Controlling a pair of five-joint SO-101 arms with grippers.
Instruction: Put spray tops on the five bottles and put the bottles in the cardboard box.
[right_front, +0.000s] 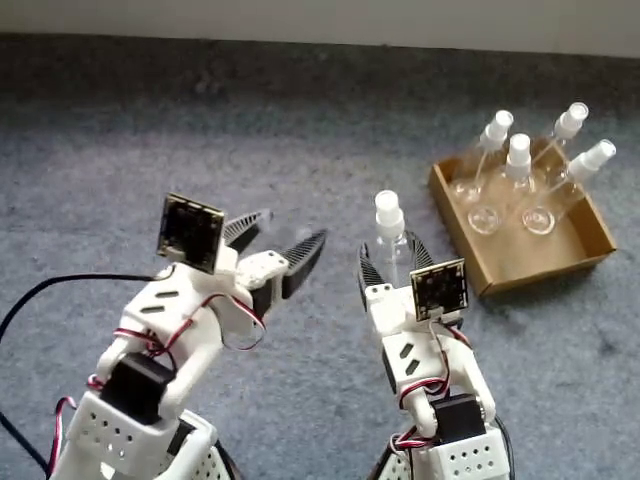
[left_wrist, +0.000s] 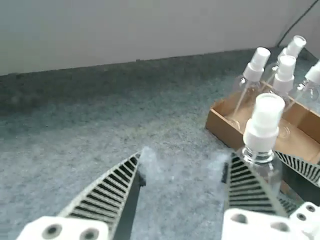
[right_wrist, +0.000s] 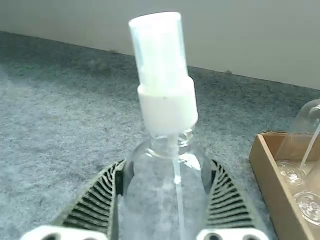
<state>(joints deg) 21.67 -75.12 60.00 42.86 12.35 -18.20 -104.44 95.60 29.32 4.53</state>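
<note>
Farthest from the cardboard box (right_front: 545, 268), well off to its left over the grey, carpet-like counter (right_front: 120, 150), hangs the left gripper (right_front: 290, 232). Its ribbed black fingers are spread wide with nothing between them, and its own wrist view shows only bare counter in the gap of the left gripper (left_wrist: 182, 175). Nearer the box, between the left gripper and the box's left wall, sits the right gripper (right_front: 390, 258), closed around the clear body of a bottle (right_front: 390, 240). The bottle stands upright, with a finger pressed against each side. The right wrist view shows the right gripper (right_wrist: 170, 195) hugging the bottle (right_wrist: 167, 200), which already has a white spray top (right_wrist: 162, 75) on its neck and a thin dip tube running down inside. Whether the bottle's base touches the counter cannot be told. From the left wrist view, the same bottle (left_wrist: 261, 150) stands just in front of the box (left_wrist: 220, 125), outside it. The box (right_wrist: 265, 165) lies open on the counter. Inside it are four bottles (right_front: 518, 165), each fitted with a white spray top, leaning close together toward the box's far end.
</note>
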